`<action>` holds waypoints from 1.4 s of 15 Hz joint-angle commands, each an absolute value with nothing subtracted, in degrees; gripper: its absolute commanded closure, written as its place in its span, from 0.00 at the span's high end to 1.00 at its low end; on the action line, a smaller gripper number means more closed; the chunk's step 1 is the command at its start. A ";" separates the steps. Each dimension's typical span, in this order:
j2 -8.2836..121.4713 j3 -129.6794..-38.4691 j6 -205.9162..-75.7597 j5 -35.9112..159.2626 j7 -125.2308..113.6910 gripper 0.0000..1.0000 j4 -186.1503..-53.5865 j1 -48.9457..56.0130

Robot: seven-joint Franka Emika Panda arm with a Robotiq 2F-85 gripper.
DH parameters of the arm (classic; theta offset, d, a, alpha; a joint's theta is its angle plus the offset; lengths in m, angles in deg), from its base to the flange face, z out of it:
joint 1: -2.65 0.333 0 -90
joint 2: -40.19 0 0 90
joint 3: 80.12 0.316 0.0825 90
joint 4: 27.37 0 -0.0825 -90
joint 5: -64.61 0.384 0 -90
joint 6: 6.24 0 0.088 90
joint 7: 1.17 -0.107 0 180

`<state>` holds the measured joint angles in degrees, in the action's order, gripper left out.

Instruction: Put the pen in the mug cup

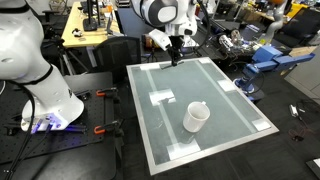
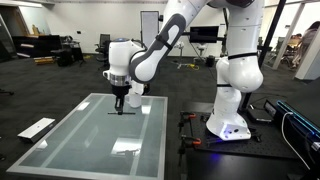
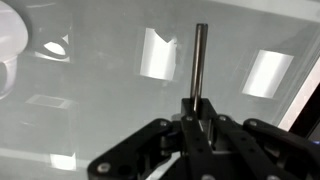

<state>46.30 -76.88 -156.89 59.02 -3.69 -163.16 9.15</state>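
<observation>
The white mug cup (image 1: 196,117) stands upright on the glass table (image 1: 230,95), toward its near side, with its handle hard to make out. A white curved shape at the left edge of the wrist view (image 3: 8,45) looks like part of it. My gripper (image 1: 176,57) hangs over the far edge of the table, well away from the mug; it also shows in an exterior view (image 2: 120,106). In the wrist view the gripper (image 3: 196,112) is shut on the thin dark pen (image 3: 200,62), which sticks straight out past the fingertips above the glass.
White reflections of lights show on the glass. The robot's white base (image 2: 234,110) stands beside the table. Desks, chairs and equipment (image 1: 270,50) crowd the room behind. A white sheet (image 2: 36,128) lies on the floor next to the table.
</observation>
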 commanded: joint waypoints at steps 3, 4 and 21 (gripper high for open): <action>41.78 -76.46 -154.23 59.67 -1.60 0.12 -165.11 7.90; 40.50 -76.48 -153.25 60.45 -0.14 0.12 -165.52 7.69; 39.92 -74.26 -150.82 24.10 -43.21 0.03 -163.89 7.84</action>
